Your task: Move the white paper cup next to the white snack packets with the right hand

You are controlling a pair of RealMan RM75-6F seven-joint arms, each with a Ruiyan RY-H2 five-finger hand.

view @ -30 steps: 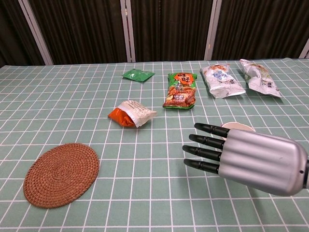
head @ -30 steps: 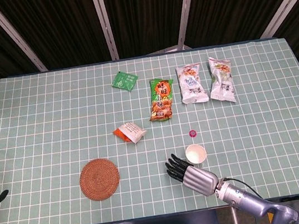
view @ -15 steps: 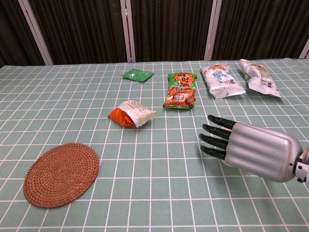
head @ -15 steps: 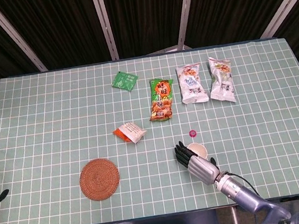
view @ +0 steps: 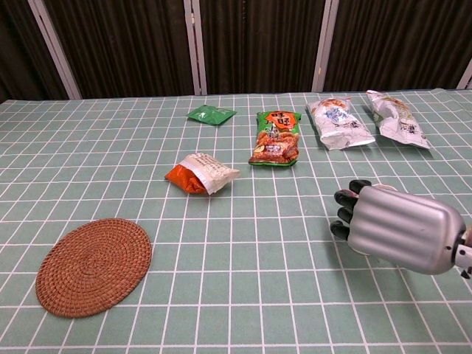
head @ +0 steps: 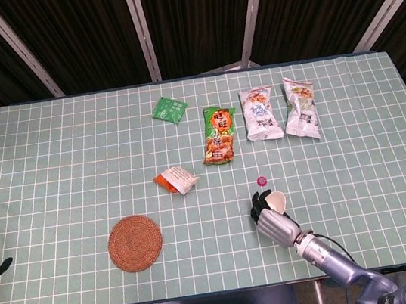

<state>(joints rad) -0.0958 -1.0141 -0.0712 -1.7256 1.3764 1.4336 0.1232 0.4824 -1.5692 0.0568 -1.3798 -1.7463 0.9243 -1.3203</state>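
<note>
**Where things lay on the table**

On the table (head: 49, 144) we saw four packets in a far row: a sachet (head: 169, 109) leftmost, then a snack bag (head: 219, 134), then two packets (head: 261, 113) (head: 300, 107). Nearer, left of centre, lay another packet (head: 176, 180), and a coaster (head: 135, 242) nearer still. The cup (head: 275, 201) stood front right, against our right hand (head: 274, 221), a cap (head: 262, 181) just behind it.

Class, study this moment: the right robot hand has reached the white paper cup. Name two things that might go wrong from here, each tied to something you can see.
1. The right robot hand covers most of the white paper cup; in the head view the cup looks tilted, so it may tip or crumple.
2. A small pink cap lies just beyond the cup, toward the white snack packets, and could get knocked along.
</note>
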